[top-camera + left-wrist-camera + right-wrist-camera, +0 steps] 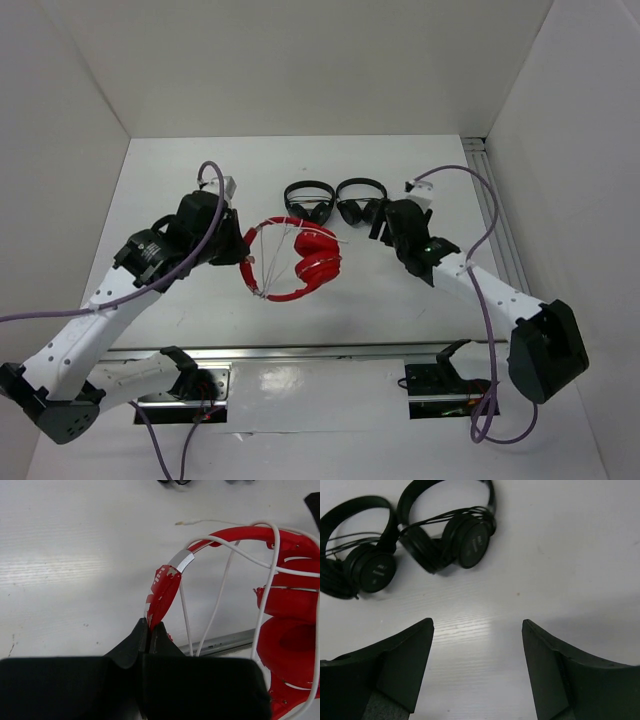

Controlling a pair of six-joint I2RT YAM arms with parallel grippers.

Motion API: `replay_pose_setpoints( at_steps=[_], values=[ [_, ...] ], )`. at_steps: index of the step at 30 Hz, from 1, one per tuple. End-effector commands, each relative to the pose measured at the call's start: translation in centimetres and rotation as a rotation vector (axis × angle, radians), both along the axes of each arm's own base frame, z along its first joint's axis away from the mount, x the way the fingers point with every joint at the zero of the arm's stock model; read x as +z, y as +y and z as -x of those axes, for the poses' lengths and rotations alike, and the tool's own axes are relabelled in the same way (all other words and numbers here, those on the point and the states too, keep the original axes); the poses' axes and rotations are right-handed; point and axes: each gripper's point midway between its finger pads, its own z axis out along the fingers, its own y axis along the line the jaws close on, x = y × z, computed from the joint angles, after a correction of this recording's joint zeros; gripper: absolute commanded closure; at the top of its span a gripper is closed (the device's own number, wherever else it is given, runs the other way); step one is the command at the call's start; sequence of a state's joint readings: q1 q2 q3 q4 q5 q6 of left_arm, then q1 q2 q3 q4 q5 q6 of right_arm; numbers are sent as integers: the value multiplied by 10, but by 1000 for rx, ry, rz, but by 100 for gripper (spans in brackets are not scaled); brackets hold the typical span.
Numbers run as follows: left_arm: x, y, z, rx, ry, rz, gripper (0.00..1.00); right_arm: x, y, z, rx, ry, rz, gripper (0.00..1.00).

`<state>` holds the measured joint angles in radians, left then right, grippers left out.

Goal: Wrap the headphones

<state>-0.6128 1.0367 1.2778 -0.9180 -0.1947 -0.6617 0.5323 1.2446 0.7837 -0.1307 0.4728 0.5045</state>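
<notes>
The red headphones (312, 262) are held up above mid-table, the headband arcing left and the cups folded at the right. The thin white cable (272, 258) runs in several strands across the headband's opening. My left gripper (243, 247) is shut on the left part of the red headband (161, 597), seen pinched between the fingers in the left wrist view. The cups (290, 625) and cable (220, 597) show at the right there. My right gripper (380, 225) is open and empty (477, 625), to the right of the red headphones, above bare table.
Two black headphones (308, 200) (361, 200) lie side by side behind the red ones; they also show in the right wrist view (447, 535). White walls enclose the table on the left, back and right. A metal rail (300, 352) runs along the near edge.
</notes>
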Motion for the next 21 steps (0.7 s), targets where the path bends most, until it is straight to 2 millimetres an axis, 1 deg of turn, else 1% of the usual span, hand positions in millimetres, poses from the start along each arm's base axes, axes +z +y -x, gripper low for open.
replay_pose_setpoints(
  at_steps=[1,2,3,4,5,6,7,8,10,11,13,14,15,17,18,21],
  values=[
    [5,-28,-20,-44,-74,155,100,40,-30,8,-110,-77,-70,21],
    [5,-33,-26,-51,-95,181,100,39,-31,13,-98,-80,-80,21],
    [-1,-32,-29,-44,-92,184,100,48,-34,14,-96,-101,-90,21],
    [-19,-34,-29,-49,-58,170,100,57,-35,19,-88,-129,-111,21],
    [-28,-34,-33,-45,-41,167,100,60,-34,23,-69,-130,-110,20],
    [-30,-36,-37,-46,-57,177,100,61,-36,26,-63,-130,-98,20],
    [-39,-37,-37,-38,-38,175,100,63,-38,27,-61,-130,-104,20],
    [-51,-36,-35,-36,-19,164,100,68,-39,29,-56,-146,-101,20],
    [-59,-36,-34,-22,0,172,100,69,-39,33,-39,-132,-90,20],
    [-64,-35,-33,-13,15,174,100,73,-37,33,-30,-138,-98,20],
    [-75,-35,-25,-10,42,174,100,71,-38,37,-18,-124,-88,20],
    [-71,-35,-24,-5,32,188,100,71,-38,37,-18,-124,-88,20],
    [-75,-37,-21,-14,42,182,100,74,-37,38,-10,-131,-97,20],
    [-72,-38,-11,-30,46,189,100,76,-35,39,1,-136,-106,20],
    [-73,-38,-10,-29,54,184,100,72,-34,41,9,-126,-106,20],
    [-74,-37,1,-35,78,169,100,70,-33,43,18,-124,-110,20]
  ],
)
